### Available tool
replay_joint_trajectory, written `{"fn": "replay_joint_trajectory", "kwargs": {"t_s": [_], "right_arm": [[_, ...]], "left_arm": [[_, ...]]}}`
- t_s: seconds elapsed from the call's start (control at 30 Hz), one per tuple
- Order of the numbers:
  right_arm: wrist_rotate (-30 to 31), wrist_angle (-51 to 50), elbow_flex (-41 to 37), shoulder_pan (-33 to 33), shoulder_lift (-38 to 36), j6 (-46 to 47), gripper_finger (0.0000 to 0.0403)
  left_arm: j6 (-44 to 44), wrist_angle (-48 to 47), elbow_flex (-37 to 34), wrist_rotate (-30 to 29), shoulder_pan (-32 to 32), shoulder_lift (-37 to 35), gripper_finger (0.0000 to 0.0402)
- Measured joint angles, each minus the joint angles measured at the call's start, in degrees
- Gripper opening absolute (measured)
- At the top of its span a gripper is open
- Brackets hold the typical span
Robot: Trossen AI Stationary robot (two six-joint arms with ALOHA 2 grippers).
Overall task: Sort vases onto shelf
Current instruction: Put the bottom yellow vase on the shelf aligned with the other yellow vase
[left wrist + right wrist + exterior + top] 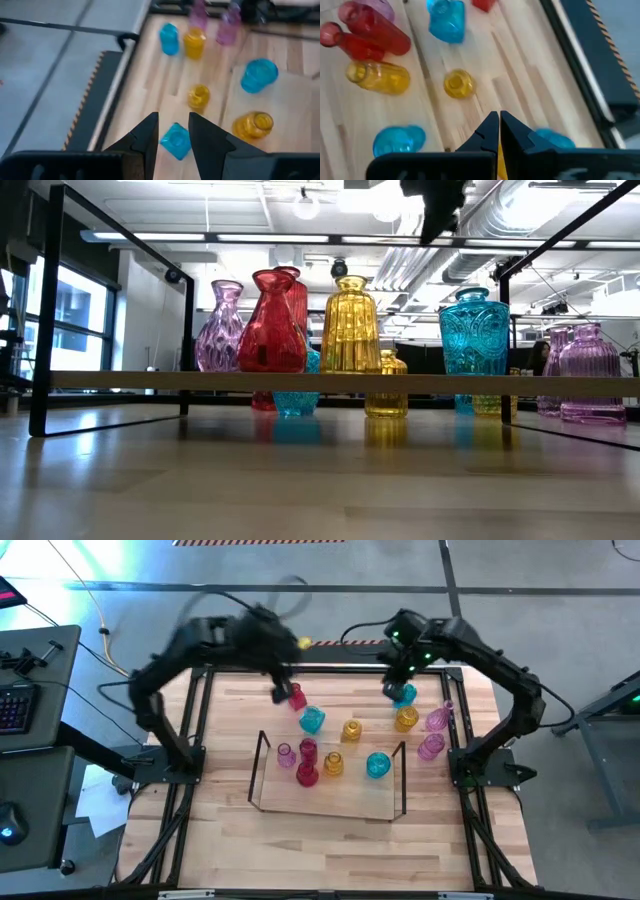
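Left claw (283, 692) hangs behind the shelf (330, 808), toward its left end, beside a red vase (296, 696). Whether that vase is gripped cannot be told from above; in the left wrist view the fingers (145, 137) stand partly apart with nothing between them, and a cyan vase (175, 140) lies on the worktop (230, 710) just past the tips. Right claw (395, 688) is clenched empty, its fingers (492, 131) pressed together, behind the shelf's right end and just beside another cyan vase (405, 694).

On the shelf stand a pink vase (286, 755), two red vases (307, 762), an amber vase (333, 764) and a large cyan vase (378, 766). Between the shelf and the claws, on the worktop, stand the cyan vase near the left claw and a small amber vase (351, 731). Behind the shelf's right end stand a further amber vase (406, 719) and two pink vases (436, 732). Dark upright frames (261, 765) close both short ends of the shelf.
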Motion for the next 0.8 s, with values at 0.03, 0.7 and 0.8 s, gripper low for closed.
{"fn": "replay_joint_trajectory", "kwargs": {"t_s": [0.03, 0.7, 0.8], "right_arm": [[-1.6, 2.3, -1.6, 0.4, 0.0, 0.0, 0.0], [-21.4, 38.2, -9.2, 7.3, 7.9, 9.3, 0.0], [-21.6, 34.9, -4.1, 7.2, 12.5, 9.1, 0.0]], "left_arm": [[-0.4, 0.0, 0.1, -0.8, 0.5, -1.2, 0.0099], [3.7, -12.2, -0.1, -0.4, 15.8, -10.3, 0.0099], [5.3, -12.2, -0.1, -0.3, 16.9, -10.0, 0.0099]]}}
